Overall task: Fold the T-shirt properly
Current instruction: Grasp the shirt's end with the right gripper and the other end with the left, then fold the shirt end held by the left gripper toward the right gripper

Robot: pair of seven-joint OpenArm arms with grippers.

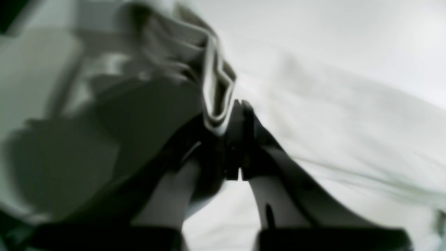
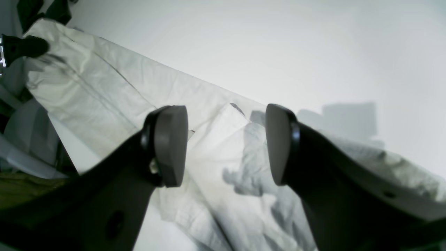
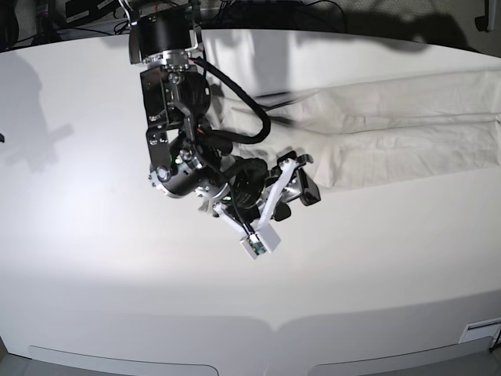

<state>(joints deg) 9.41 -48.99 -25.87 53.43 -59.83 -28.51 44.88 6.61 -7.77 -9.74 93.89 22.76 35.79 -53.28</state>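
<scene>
Pale beige wrinkled cotton T-shirt [image 3: 391, 125] stretches along the white surface [image 3: 117, 274] toward three o'clock from right gripper [image 2: 226, 144], jaws apart, empty. Left gripper [image 1: 238, 104] pinches a fabric edge.

White table [image 3: 94, 298] seen from the base view, its smooth surface filling nearly the whole frame and bearing soft shadows at the left and along the far edge. Directly on it lies the T-shirt [image 3: 407, 133], pale off-white and wrinkled, spread in a long band across the far right portion and running out of the right edge. The near half of the table carries nothing else.
</scene>
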